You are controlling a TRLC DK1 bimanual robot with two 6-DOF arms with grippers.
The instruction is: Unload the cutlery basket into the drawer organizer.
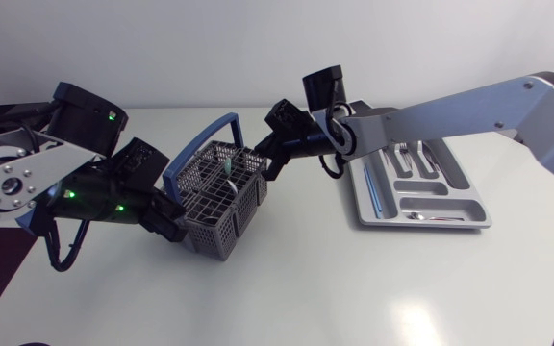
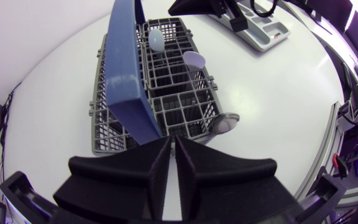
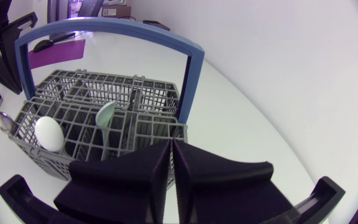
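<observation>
Cutlery basket (image 1: 214, 227), grey mesh with a tall blue handle (image 3: 104, 26) arching over it, stands on the white table (image 1: 287, 288) a little left of the middle. Several pieces stand upright in its cells. A pale green spoon (image 3: 105, 117) is near the middle, and a white spoon (image 3: 48, 134) has its bowl above the rim just beside the green one. A metal spoon (image 2: 226, 122) pokes out at one corner. My left fingers (image 2: 165, 153) are at the basket's near-left end, right where the handle meets the rim. They are narrow, with only a thin slit between them, and their tips are against the top of the mesh wall. I cannot tell whether any of that wall is pinched in the slit. My right fingers (image 3: 164, 155) are at the opposite, far-right side, by the handle's other foot. They are just as narrow, tips at the rim, and there too I cannot tell whether they grip anything. My left arm (image 1: 27, 178) comes in low from the left edge. My right arm (image 1: 469, 111) stretches in from the right, passing above the far end of the drawer organizer (image 1: 455, 178). That light grey tray lies flat on the table to the right of the basket, apart from it. Forks (image 1: 404, 154) already lie in one of its far compartments, and another metal piece (image 1: 421, 217) lies in the crosswise slot at its near end.
</observation>
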